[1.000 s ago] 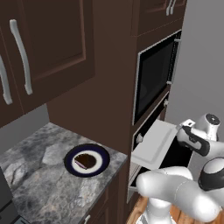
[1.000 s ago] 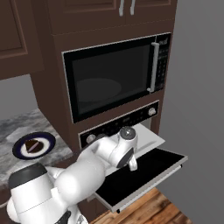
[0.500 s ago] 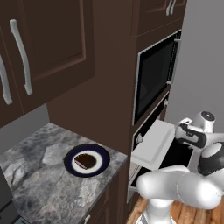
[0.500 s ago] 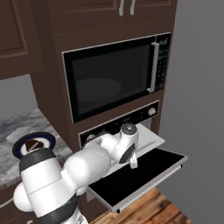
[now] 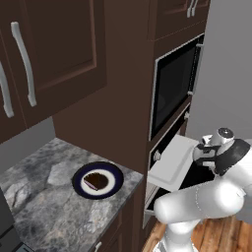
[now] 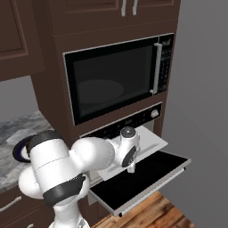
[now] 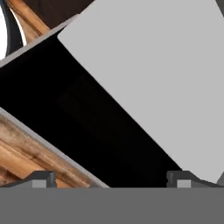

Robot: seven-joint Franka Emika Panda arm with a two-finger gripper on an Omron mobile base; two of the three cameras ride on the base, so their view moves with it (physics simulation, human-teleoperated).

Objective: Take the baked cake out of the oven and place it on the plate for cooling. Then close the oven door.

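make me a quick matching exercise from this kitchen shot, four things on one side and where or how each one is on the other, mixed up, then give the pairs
Things:
1. baked cake
2. oven door
3. gripper
4. microwave

Place or state:
A. open, above the dropped door
B. built in above the oven, door shut
C. on the plate on the stone counter
D. hanging open and flat, dark glass up

Pairs: 1-C, 2-D, 3-A, 4-B

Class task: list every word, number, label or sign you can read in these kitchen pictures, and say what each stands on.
None can be read.
Microwave keypad: marks too small and blurred.
Oven control strip: small display, too blurred to read.
Plate, oven door: no text.
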